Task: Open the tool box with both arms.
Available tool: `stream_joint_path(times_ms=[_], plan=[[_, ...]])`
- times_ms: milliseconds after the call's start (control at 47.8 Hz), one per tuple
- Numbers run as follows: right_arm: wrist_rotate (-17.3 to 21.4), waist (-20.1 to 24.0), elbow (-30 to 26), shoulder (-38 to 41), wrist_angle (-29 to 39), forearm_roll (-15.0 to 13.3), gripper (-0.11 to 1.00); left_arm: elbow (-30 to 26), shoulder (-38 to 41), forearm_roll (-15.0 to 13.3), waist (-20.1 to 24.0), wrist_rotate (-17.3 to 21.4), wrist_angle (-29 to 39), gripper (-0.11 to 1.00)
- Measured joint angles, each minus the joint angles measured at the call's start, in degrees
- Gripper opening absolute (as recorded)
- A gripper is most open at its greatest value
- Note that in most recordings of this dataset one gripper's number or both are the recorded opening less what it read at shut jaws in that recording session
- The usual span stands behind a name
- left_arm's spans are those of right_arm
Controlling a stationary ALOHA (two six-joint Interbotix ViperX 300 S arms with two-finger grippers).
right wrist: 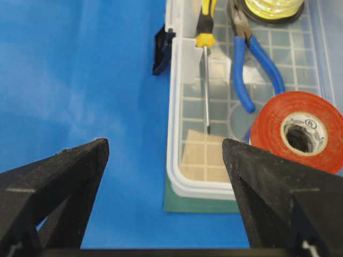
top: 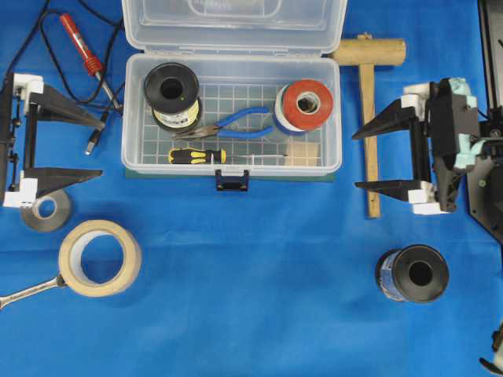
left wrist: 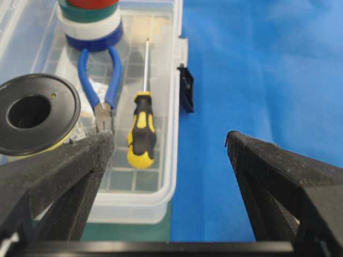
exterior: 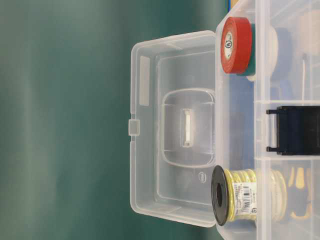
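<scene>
The tool box (top: pixel 232 118) sits at the far middle of the blue desk (top: pixel 251 267), its clear lid (top: pixel 234 23) swung back past the far edge of the overhead view and its dark latch (top: pixel 233 181) hanging off the near wall. Inside lie a black wire spool (top: pixel 172 88), blue pliers (top: pixel 236 123), a yellow-and-black screwdriver (top: pixel 200 155) and a stack of tape topped by a red roll (top: pixel 307 103).

The left tool (top: pixel 100 147) stands by the desk's left edge, well apart from the box, fingers spread wide and holding nothing. The right tool (top: pixel 355 161) stands to the right of the box, equally wide open and empty, its fingers lying over a wooden mallet (top: pixel 368 102).

Only the overhead view shows the things around the box: a soldering iron (top: pixel 82 47) at the far left, a beige tape ring (top: pixel 100 257) and a wrench (top: pixel 27 289) near the left front, a small grey roll (top: pixel 45 210), and a second black spool (top: pixel 414 273) at the right front.

The table-level view, turned on its side, best shows the lid's inner face with its moulded handle recess (exterior: pixel 188 127). The wrist views show the green base (right wrist: pixel 198 204) under the box's end walls.
</scene>
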Motion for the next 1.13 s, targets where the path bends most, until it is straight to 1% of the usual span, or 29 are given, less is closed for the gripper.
stream_joint_path(times_ms=[125, 272, 439, 564, 753, 1129], plan=[[0.0, 0.0, 1.1, -3.5, 2.7, 0.0, 0.85, 0.6, -4.0, 0.0, 0.0, 0.0, 4.1, 0.92], [0.0, 0.0, 3.1, -9.5, 5.4, -0.1, 0.85, 2.4, -9.2, 0.0, -0.1, 0.0, 7.6, 0.91], [0.1, -0.3, 6.3, -15.5, 7.0, 0.0, 0.85, 4.7, -15.5, 0.0, -0.1, 0.0, 8.5, 0.91], [0.6, -1.7, 9.1, -18.3, 7.1, 0.2, 0.85, 6.5, -18.7, 0.0, -0.1, -0.1, 9.1, 0.91], [2.5, -3.2, 11.8, -18.9, 7.0, 0.2, 0.85, 7.5, -19.5, 0.0, -0.1, -0.2, 9.1, 0.91], [2.5, -3.2, 12.0, -17.4, 6.6, 0.3, 0.85, 8.7, -19.3, 0.0, -0.1, -0.2, 7.9, 0.91]])
